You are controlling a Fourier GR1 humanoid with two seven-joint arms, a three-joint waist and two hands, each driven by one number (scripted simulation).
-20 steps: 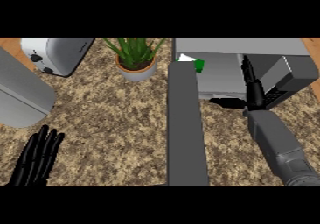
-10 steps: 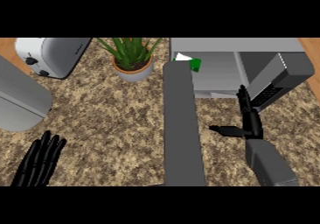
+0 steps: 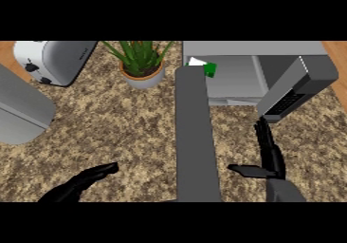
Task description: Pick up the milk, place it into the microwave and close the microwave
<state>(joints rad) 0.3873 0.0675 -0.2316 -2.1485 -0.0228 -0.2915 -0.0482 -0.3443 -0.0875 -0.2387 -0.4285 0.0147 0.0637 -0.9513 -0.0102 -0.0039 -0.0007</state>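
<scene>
The milk (image 3: 202,67), a white carton with a green side, stands inside the open microwave (image 3: 236,80) near its left wall, partly hidden by the door's top end. The microwave door (image 3: 196,137) swings out towards me as a long grey slab. My right hand (image 3: 269,153) is open in front of the cavity, right of the door, fingers straight and pointing at the microwave, thumb stuck out to the left. It holds nothing. My left hand (image 3: 82,184) is open low at the left, fingers angled up and right, apart from the door.
A toaster (image 3: 54,59) sits at the back left and a potted plant (image 3: 141,66) just left of the microwave. A large grey rounded object (image 3: 15,109) lies at the left edge. The microwave's control panel (image 3: 295,90) juts out at the right.
My right hand has drawn back out of the microwave towards me, empty, leaving the milk inside. My left hand has swung rightwards, with its fingers now angled towards the door.
</scene>
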